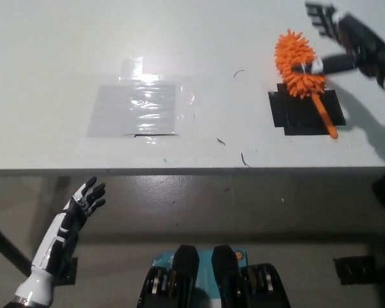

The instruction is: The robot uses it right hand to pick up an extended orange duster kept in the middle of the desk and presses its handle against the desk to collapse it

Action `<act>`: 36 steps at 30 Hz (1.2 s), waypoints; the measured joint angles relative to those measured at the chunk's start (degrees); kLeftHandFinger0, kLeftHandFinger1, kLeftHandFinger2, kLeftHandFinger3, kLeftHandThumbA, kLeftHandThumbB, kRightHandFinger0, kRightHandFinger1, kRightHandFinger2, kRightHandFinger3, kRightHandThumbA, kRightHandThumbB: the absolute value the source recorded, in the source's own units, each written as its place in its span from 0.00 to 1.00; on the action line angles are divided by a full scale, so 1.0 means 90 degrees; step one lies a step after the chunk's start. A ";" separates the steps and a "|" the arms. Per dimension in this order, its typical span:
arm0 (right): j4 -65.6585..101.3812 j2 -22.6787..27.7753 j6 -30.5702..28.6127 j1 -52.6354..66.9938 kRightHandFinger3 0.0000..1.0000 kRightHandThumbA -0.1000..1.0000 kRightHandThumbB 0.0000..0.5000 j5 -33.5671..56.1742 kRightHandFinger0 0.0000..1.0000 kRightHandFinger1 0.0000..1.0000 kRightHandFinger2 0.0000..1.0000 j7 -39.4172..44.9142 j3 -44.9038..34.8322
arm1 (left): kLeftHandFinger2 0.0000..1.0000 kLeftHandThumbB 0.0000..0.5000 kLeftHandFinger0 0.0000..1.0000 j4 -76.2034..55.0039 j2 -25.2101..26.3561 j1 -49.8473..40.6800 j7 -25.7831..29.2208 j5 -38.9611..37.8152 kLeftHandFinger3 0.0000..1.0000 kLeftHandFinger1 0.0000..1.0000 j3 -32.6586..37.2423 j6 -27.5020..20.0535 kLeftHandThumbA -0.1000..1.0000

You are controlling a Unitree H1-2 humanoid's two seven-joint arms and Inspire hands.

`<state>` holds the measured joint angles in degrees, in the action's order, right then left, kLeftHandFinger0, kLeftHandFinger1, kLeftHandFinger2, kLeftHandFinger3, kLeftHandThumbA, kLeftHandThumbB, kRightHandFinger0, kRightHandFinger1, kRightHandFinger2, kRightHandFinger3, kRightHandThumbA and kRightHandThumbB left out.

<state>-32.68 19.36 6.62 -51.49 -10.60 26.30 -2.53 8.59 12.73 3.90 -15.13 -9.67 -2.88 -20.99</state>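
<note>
Head view, single frame. I see the orange duster (299, 66) lying on the white desk (199, 38), toward the right side rather than the centre. Its fluffy head points up and away from me; its thin orange handle (324, 115) runs down and to the right, crossing a black tape patch (303, 112) stuck to the desk. The lower part of the head overlaps the top edge of that patch, and the handle tip ends just past the patch's lower right corner.

The right hand (346, 42) comes in from the upper right. Its fingers are spread apart and hold nothing: several point up and to the left above the duster head, and one dark finger reaches left to the right side of the head. I cannot tell whether that finger presses into the fibres or only lies over them. The hand casts a shadow on the desk to the right of the patch.

The left hand (83, 202) rests below the front edge of the desk at lower left, fingers loosely spread, holding nothing, well apart from the duster.

Also on the desk: a clear, shiny plastic sheet (141, 106) taped flat at left of centre, and a few small dark marks (242, 157) near the front edge.
</note>
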 measured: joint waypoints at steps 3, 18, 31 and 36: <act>0.0566 -0.0002 0.0003 0.0695 1.00 1.00 0.89 0.0070 1.00 1.00 1.00 0.0000 -0.0079 | 1.00 0.65 1.00 0.0076 -0.0018 0.0111 0.0000 0.0003 1.00 1.00 0.0001 0.0013 1.00; 0.3643 -0.0815 -0.0154 0.3745 1.00 1.00 0.67 0.0345 1.00 1.00 1.00 -0.0122 -0.0134 | 1.00 0.63 1.00 0.0244 -0.0085 0.0474 -0.0002 0.0011 1.00 1.00 0.0031 0.0039 1.00; 0.4666 -0.1977 -0.1429 0.4965 1.00 1.00 0.40 0.0818 1.00 1.00 1.00 -0.0432 -0.0208 | 1.00 0.57 1.00 0.0267 -0.0075 0.0748 -0.0083 0.0008 1.00 1.00 0.0205 0.0038 1.00; 0.4321 -0.2177 -0.1930 0.4958 1.00 1.00 0.42 0.1122 1.00 1.00 1.00 -0.0530 -0.0363 | 1.00 0.58 1.00 0.0279 -0.0053 0.0768 -0.0141 0.0007 1.00 1.00 0.0275 0.0038 1.00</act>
<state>6.20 -0.23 -10.75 -6.87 -0.50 21.53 -5.80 11.10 12.25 10.81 -16.40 -9.61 -0.40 -20.65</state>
